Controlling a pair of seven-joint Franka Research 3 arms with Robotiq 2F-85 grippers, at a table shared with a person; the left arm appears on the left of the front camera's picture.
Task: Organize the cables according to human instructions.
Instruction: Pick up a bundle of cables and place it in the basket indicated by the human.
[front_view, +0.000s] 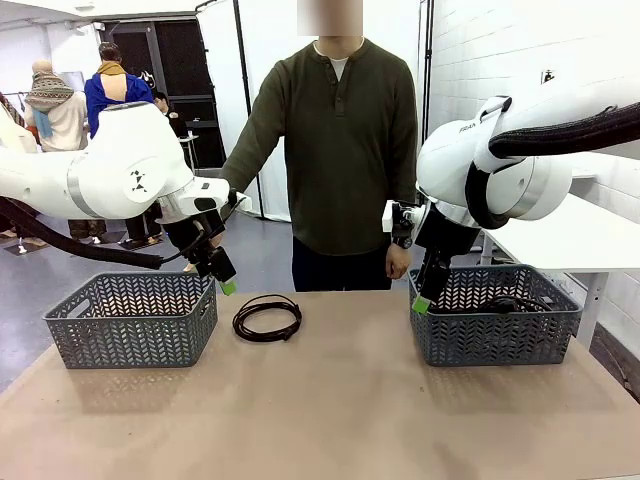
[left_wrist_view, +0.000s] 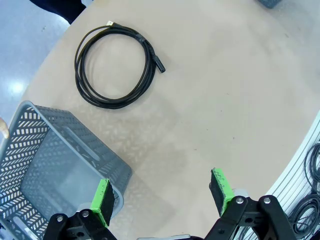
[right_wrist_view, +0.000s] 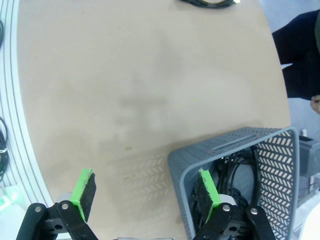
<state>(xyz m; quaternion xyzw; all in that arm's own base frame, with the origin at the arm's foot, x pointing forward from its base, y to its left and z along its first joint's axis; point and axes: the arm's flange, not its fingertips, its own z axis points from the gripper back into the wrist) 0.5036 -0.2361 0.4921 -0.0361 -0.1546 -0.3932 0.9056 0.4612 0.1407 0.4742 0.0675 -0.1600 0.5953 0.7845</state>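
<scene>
one coiled cable (front_view: 267, 318) lies flat on the counter (front_view: 330, 410), left of the middle and toward the far edge, just right of the left basket (front_view: 132, 319). more cables (front_view: 503, 303) sit in the right basket (front_view: 495, 325), tangled together as far as we can see.

we judge the loose cable light, limp and thin: it will sag and may uncoil when lifted. pinching across the bundled strands on one side of the loop looks safest to us, not the small plug ends (left_wrist_view: 159, 67), which could slip free.

the left claw (left_wrist_view: 164, 199) hangs above the near corner of the left basket, jaws spread wide and holding nothing. the right claw (right_wrist_view: 146, 192) hovers over the left rim of the right basket, also wide apart and empty.

the person (front_view: 335, 150) stands at the far side; their hands are partly hidden behind the arms, so we cannot read any pointing. how many cables the right basket holds is hard to make out through the lattice wall.
</scene>
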